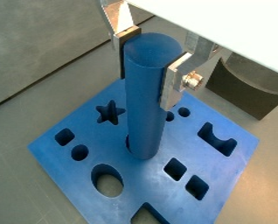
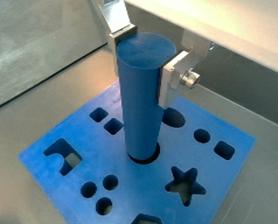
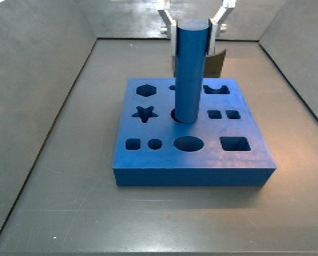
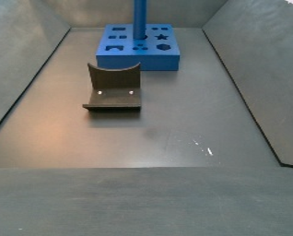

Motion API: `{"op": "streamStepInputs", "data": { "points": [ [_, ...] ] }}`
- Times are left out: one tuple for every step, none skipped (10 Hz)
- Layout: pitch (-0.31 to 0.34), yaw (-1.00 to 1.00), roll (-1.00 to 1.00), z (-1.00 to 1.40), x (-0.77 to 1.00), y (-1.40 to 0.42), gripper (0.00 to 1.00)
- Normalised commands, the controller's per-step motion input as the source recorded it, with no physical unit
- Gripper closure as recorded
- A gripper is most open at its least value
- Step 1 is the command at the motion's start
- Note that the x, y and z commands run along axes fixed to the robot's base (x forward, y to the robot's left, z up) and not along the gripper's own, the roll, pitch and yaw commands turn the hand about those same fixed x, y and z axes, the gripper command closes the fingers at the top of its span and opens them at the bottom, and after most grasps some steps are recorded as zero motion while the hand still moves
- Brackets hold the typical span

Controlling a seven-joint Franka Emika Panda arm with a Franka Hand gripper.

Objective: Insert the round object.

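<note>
The round object, a tall blue cylinder peg [image 1: 146, 101], stands upright with its lower end over the edge of a round hole of the flat blue block [image 1: 77, 140]. It shows the same way in both wrist views [image 2: 139, 96] and in both side views [image 3: 190, 70] [image 4: 140, 17]. My gripper [image 1: 151, 61] is shut on the peg's top end, with one silver finger [image 2: 177, 77] pressed on each side. In a side view the gripper [image 3: 193, 25] is above the block [image 3: 189, 155]. The block's other shaped holes, such as a star [image 2: 184, 182], are open.
The dark fixture [image 4: 112, 88] stands on the floor in front of the block [image 4: 136, 53], and shows behind it in another side view [image 3: 218, 62] and in a wrist view [image 1: 253, 87]. Grey bin walls [image 3: 48, 110] slope up on both sides.
</note>
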Motion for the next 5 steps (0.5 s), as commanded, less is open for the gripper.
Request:
{"op": "streamStepInputs", "data": {
  "points": [
    [-0.031, 0.00, 0.00, -0.57, -0.10, 0.00, 1.00],
    [-0.004, 0.00, 0.00, -0.50, -0.08, 0.00, 1.00],
    [-0.001, 0.00, -0.02, -0.45, -0.05, 0.00, 1.00],
    [-0.004, 0.00, -0.01, -0.45, -0.06, 0.00, 1.00],
    [-0.010, 0.00, -0.02, -0.43, -0.07, 0.00, 1.00]
  ]
}}
